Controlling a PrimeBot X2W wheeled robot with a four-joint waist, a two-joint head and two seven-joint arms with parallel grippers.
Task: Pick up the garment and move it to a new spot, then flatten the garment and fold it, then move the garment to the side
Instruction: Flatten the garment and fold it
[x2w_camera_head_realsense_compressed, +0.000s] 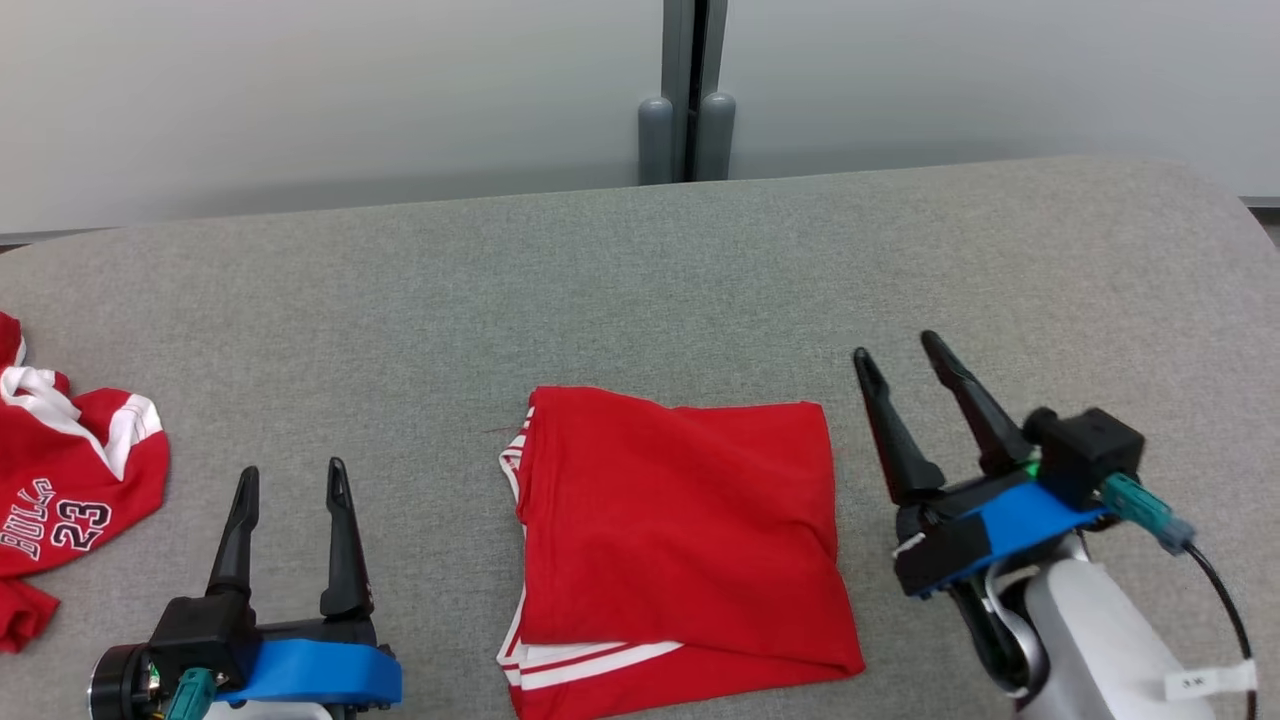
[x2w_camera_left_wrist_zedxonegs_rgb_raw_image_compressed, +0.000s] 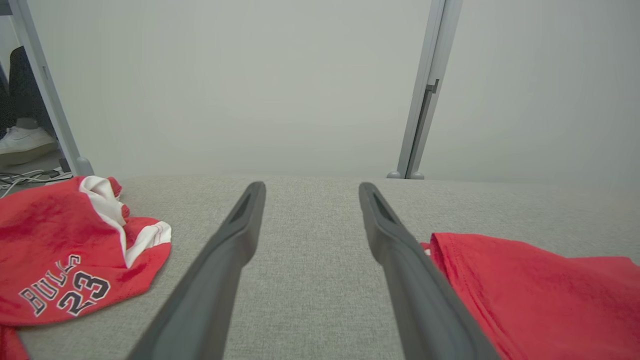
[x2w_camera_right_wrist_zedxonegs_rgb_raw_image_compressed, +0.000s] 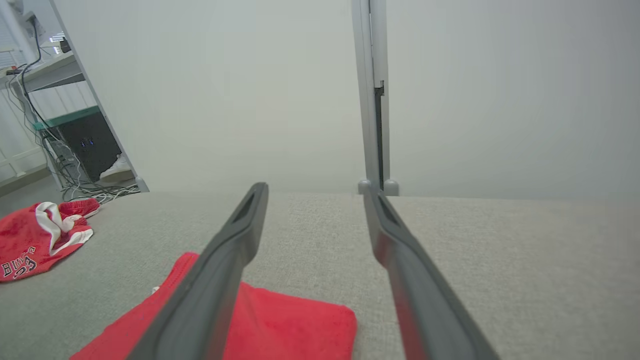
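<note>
The garment (x2w_camera_head_realsense_compressed: 680, 530) is a red shirt with white trim, lying folded into a rough square at the front middle of the grey fabric-covered table (x2w_camera_head_realsense_compressed: 640, 280). My left gripper (x2w_camera_head_realsense_compressed: 292, 468) hovers open to the garment's left with nothing between its fingers. In the left wrist view the gripper (x2w_camera_left_wrist_zedxonegs_rgb_raw_image_compressed: 311, 186) points at bare fabric, with the garment (x2w_camera_left_wrist_zedxonegs_rgb_raw_image_compressed: 540, 290) beside its right finger. My right gripper (x2w_camera_head_realsense_compressed: 896, 347) stands open just right of the garment's far right corner and holds nothing. In the right wrist view the gripper (x2w_camera_right_wrist_zedxonegs_rgb_raw_image_compressed: 314, 186) has the garment (x2w_camera_right_wrist_zedxonegs_rgb_raw_image_compressed: 280, 325) under its left finger.
A crumpled red and white Bulls 23 jersey (x2w_camera_head_realsense_compressed: 70, 500) lies at the table's left edge, also seen as the jersey (x2w_camera_left_wrist_zedxonegs_rgb_raw_image_compressed: 60, 250) and the jersey (x2w_camera_right_wrist_zedxonegs_rgb_raw_image_compressed: 35, 245). A pale partition with a grey post (x2w_camera_head_realsense_compressed: 688, 120) stands behind the table. A white shoe (x2w_camera_left_wrist_zedxonegs_rgb_raw_image_compressed: 22, 142) and cables lie on the floor beyond.
</note>
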